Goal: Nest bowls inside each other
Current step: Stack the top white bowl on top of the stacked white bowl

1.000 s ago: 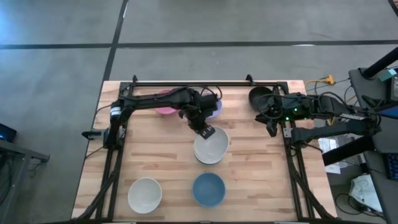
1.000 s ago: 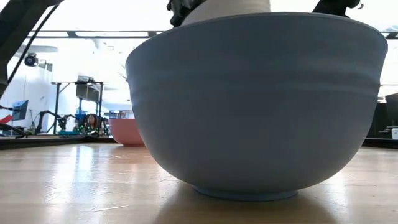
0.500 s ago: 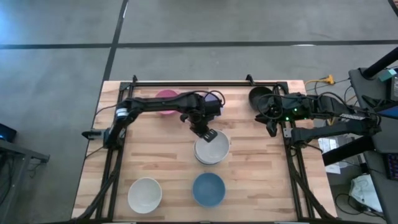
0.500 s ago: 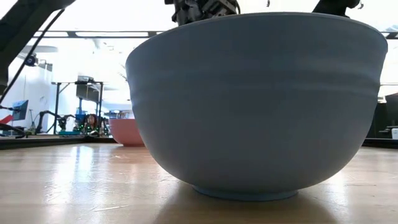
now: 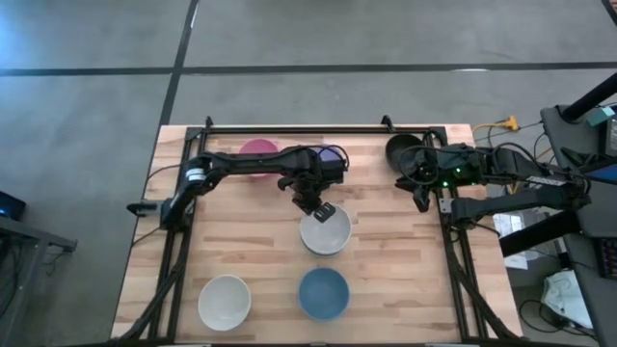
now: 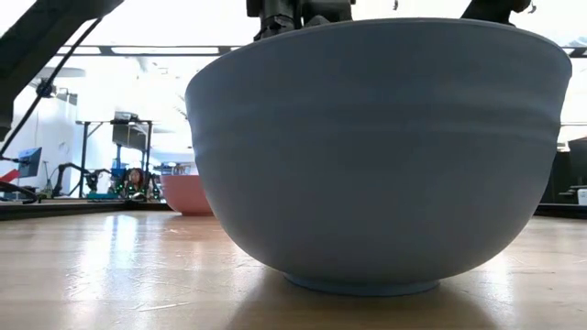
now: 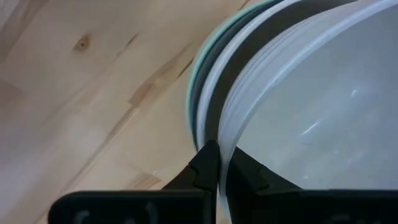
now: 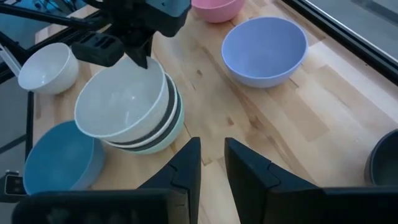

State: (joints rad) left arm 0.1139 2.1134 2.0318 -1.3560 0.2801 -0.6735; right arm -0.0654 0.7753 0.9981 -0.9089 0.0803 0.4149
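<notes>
A stack of bowls (image 5: 325, 232) stands mid-table: a mint green one at the bottom, then black, then white (image 8: 165, 124), with another white bowl (image 8: 121, 102) on top. My left gripper (image 7: 222, 163) is shut on that top bowl's far rim. Loose on the table are a pink bowl (image 5: 257, 154), a lavender bowl (image 8: 264, 50), a blue bowl (image 5: 323, 293), a white bowl (image 5: 225, 301) and a black bowl (image 5: 403, 149). My right gripper (image 8: 211, 152) waits open at the far right, touching nothing. My left gripper pinches the top white bowl's rim (image 7: 231, 142), one finger inside the bowl and one outside. The fingers come from above, slanting down from the table's far side. The bowl sits in the stack, tilted, with the held side of its rim highest.
The blue bowl (image 6: 381, 156) fills the low view and hides the stack. The arms' metal frame (image 5: 289, 128) runs along the table's far edge. Bare wood lies between the stack and the near bowls.
My left gripper has gone down with the white bowl, still shut on its rim. The bowl, held above the stack a second ago, has sunk into it and no longer shows over the blue bowl's rim in the low view.
</notes>
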